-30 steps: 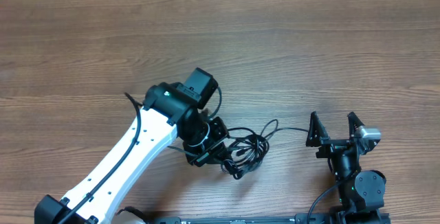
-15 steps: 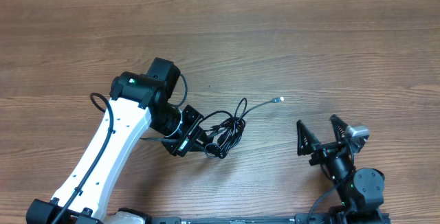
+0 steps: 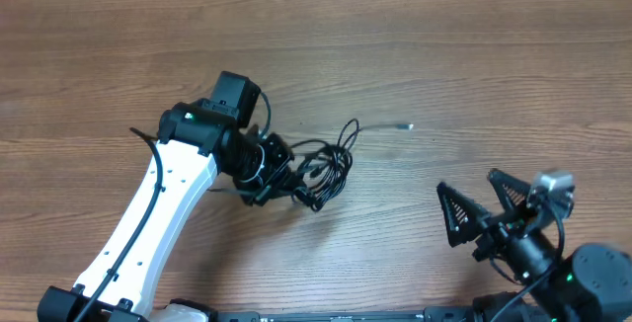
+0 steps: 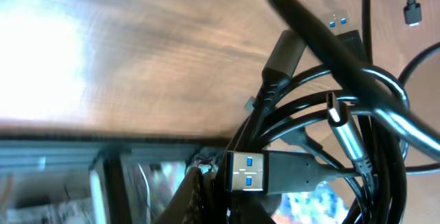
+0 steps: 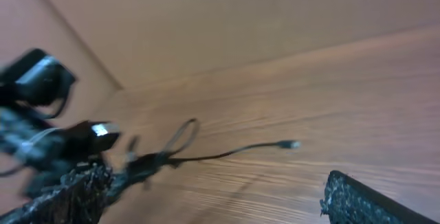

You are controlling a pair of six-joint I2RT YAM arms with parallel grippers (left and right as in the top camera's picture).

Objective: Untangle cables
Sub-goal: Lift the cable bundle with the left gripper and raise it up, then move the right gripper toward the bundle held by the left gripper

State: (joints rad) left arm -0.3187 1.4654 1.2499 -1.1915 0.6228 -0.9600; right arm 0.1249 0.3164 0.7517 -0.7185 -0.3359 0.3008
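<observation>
The cables (image 3: 324, 169) are a tangled black bundle left of the table's centre. One thin strand runs right to a small plug end (image 3: 407, 125). My left gripper (image 3: 294, 184) is shut on the bundle's left side. The left wrist view shows the bundle (image 4: 323, 114) close up, with a USB plug (image 4: 249, 172) just above the closed fingers (image 4: 206, 198). My right gripper (image 3: 466, 180) is open and empty at the front right, well apart from the plug end. The right wrist view shows the strand's plug end (image 5: 291, 144) and the bundle (image 5: 144, 162) beyond the open fingers (image 5: 213, 200).
The wooden table (image 3: 444, 55) stretches to the back and right. The left arm's white link (image 3: 158, 223) runs diagonally from the front left. The frame rail (image 3: 336, 314) lies along the front edge.
My left gripper has carried the bundle toward the back and a little left. The strand's plug end now hangs free in the air. My right gripper has drawn back toward the front right.
</observation>
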